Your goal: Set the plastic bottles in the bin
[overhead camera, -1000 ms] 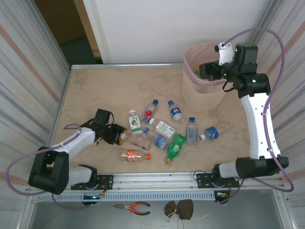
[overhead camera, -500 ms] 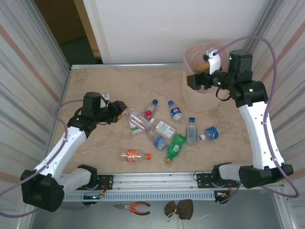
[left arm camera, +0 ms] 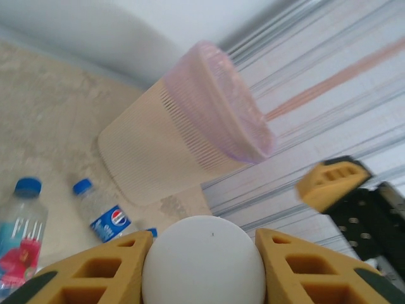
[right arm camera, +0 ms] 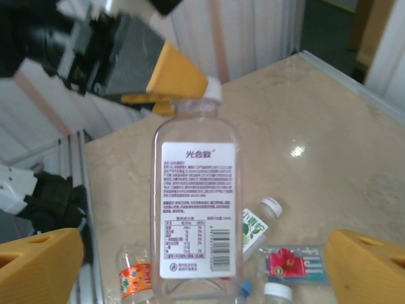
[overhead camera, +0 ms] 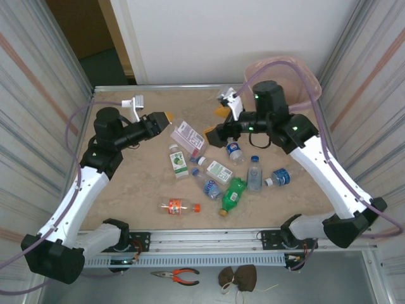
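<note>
Top external view: the left gripper [overhead camera: 159,120] is clenched on the white cap [left arm camera: 202,259] of a clear plastic bottle [overhead camera: 188,135], holding it in the air above the worktop [overhead camera: 139,171]. The right gripper [overhead camera: 216,126] is released, its fingers spread wide on either side of the bottle's base. The other bottles lie scattered mid-worktop, among them a green bottle [overhead camera: 233,193] and an orange-labelled bottle [overhead camera: 179,206], while the bin [overhead camera: 302,82] stands at the far right corner behind the right arm.

Beige marble-pattern table [overhead camera: 297,196] with a metal rail [overhead camera: 209,237] along its near edge. Below the rail, orange-handled pliers [overhead camera: 176,274] lie left of a brown crumpled lump [overhead camera: 238,277], apart from it. Corrugated side panels [overhead camera: 31,76], white back wall [overhead camera: 221,38].
</note>
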